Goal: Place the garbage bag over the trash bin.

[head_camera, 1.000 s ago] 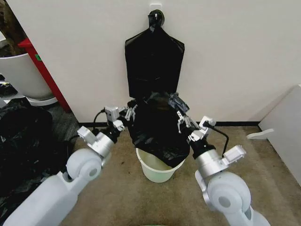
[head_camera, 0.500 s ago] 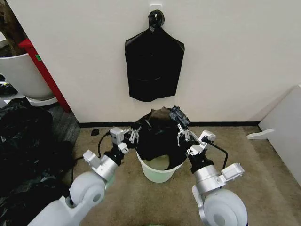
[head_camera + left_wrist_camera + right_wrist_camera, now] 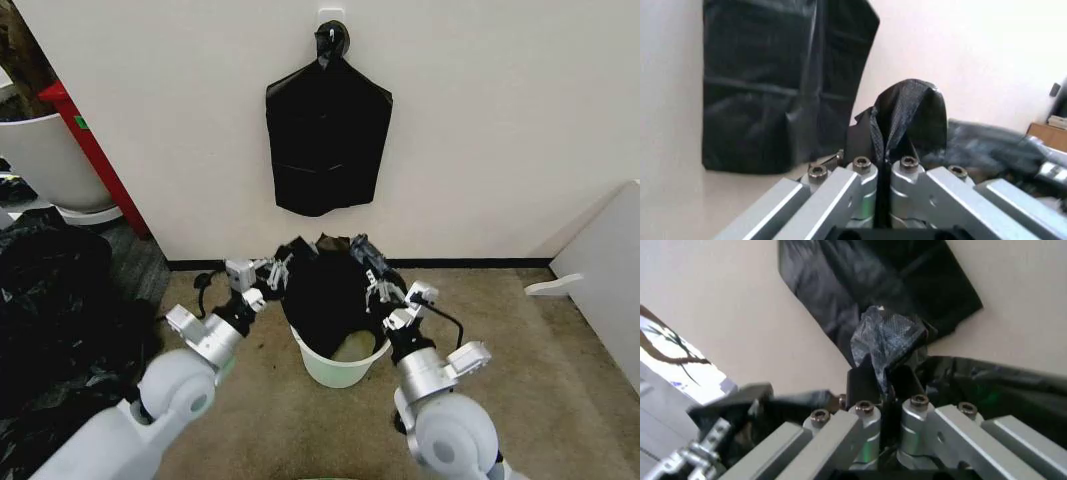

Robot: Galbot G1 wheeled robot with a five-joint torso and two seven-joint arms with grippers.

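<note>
You've got the garbage bag point(image 3: 330, 292) hanging into the trash bin point(image 3: 338, 364), its top edge stretched across the mouth with the left gripper point(image 3: 272, 272) pinching one side and the right gripper point(image 3: 372, 278) pinching the other. Bin sits on the carpet point(image 3: 540, 380) close to the wall point(image 3: 480, 130), directly below a flat black bag bundle point(image 3: 328, 140) hung from a hook point(image 3: 332, 38). On your left: a bulky heap of black plastic point(image 3: 55, 320), a large white tub point(image 3: 40, 150) and a red post point(image 3: 95, 155).
</note>
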